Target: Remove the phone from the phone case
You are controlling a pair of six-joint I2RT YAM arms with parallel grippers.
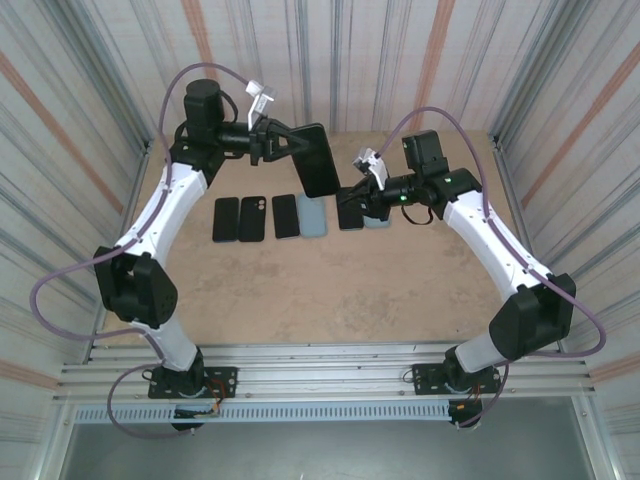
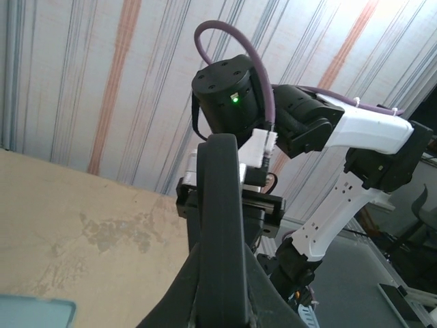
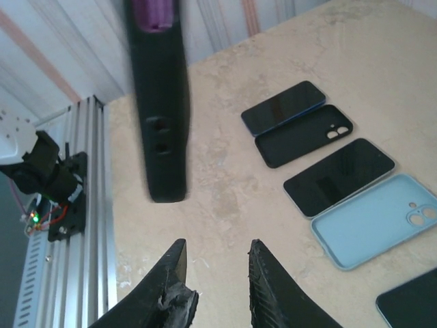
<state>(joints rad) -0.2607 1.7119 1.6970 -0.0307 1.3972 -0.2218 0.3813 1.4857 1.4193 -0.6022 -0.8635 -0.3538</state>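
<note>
Grips cased phone (image 1: 318,160) in clenched left claw (image 1: 277,141) above desk's (image 1: 300,290) far edge, right claw (image 3: 215,251) released, empty; risks drop through slipping pull.
</note>
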